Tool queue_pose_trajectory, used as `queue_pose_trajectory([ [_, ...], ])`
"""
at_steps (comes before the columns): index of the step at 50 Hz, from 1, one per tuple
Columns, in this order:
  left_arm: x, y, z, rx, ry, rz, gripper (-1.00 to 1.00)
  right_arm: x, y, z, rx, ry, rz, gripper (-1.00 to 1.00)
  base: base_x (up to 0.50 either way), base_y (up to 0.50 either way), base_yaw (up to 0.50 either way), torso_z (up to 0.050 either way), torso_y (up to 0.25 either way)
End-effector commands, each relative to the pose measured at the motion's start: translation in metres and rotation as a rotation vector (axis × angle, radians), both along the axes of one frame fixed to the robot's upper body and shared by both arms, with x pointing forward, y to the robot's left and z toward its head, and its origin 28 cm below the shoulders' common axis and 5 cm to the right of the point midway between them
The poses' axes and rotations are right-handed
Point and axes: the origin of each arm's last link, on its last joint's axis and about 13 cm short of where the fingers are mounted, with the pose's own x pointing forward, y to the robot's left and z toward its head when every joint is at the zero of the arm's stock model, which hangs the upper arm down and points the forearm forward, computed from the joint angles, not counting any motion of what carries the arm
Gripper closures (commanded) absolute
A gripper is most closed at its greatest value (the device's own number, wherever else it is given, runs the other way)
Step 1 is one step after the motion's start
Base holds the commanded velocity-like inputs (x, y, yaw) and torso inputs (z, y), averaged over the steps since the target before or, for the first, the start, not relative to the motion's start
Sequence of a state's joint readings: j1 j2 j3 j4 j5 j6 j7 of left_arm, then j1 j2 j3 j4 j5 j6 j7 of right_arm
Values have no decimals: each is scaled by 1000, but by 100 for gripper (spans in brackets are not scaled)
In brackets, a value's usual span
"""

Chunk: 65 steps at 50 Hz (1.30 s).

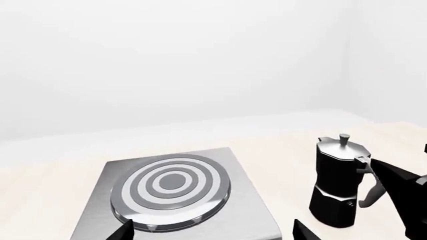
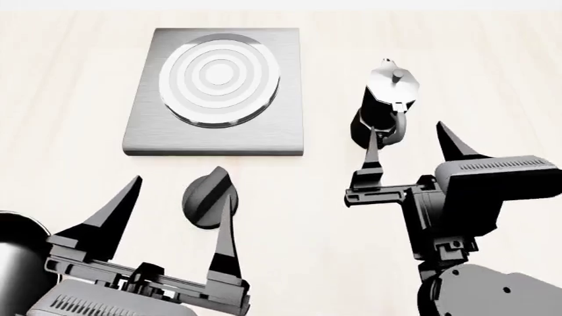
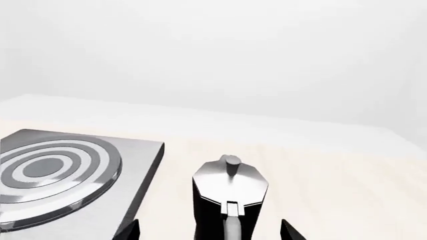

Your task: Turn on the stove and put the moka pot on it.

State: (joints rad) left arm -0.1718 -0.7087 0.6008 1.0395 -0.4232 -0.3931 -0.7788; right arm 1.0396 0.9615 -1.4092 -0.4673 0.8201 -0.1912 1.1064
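Left pincer, head view: left gripper point(image 2: 178, 197) is spread wide and holds nothing; its fingers straddle the small round black knob point(image 2: 207, 198) from the near side, one fingertip over the knob's right edge, the other well to the left. Whether it touches the knob I cannot tell.
Right pincer, head view: right gripper point(image 2: 412, 139) is also wide open and empty, with its left finger just by the pot's handle and its right finger off to the right.
Stove, head view: flat square brushed-grey metal stove plate with concentric burner rings point(image 2: 141, 131) lies far left, bare of any pot, with the knob just near of it.
Pot, head view: small faceted moka pot with black lower body and shiny silver top point(image 2: 383, 105) stands upright on the pale wooden table point(image 2: 491, 79), right of the plate and apart from it.
Left wrist view: burner plate point(image 1: 247, 185) sits ahead, the pot point(image 1: 337, 185) beside it; only the fingertips show at the frame edge.
Right wrist view: pot point(image 3: 230, 195) stands centred between the open fingertips, handle facing the camera; the plate point(image 3: 143, 155) lies to the left.
Step in hand: probably lining up, left on the knob, right on the pot.
Next move calls for: closing on the knob and twisting it, then gripping the pot's handle or body squarely so that it lifts without tipping.
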Motion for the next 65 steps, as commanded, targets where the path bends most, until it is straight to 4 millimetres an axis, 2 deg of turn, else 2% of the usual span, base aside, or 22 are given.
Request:
queue_pose_trajectory([
  [1, 0, 1, 1, -2, 5, 3, -100, 16, -5, -8, 5, 43, -9, -100, 0, 0, 0, 0, 0],
  [9, 0, 0, 0, -3, 8, -1, -100, 25, -8, -9, 53, 65, -3, -100, 0, 0, 0, 0, 0],
  [31, 0, -5, -4, 7, 22, -29, -100, 45, -8, -11, 4, 97, 3, -100, 0, 0, 0, 0, 0],
  [65, 2, -6, -7, 7, 31, -28, -100, 54, -13, -18, 6, 123, -19, -100, 0, 0, 0, 0, 0],
])
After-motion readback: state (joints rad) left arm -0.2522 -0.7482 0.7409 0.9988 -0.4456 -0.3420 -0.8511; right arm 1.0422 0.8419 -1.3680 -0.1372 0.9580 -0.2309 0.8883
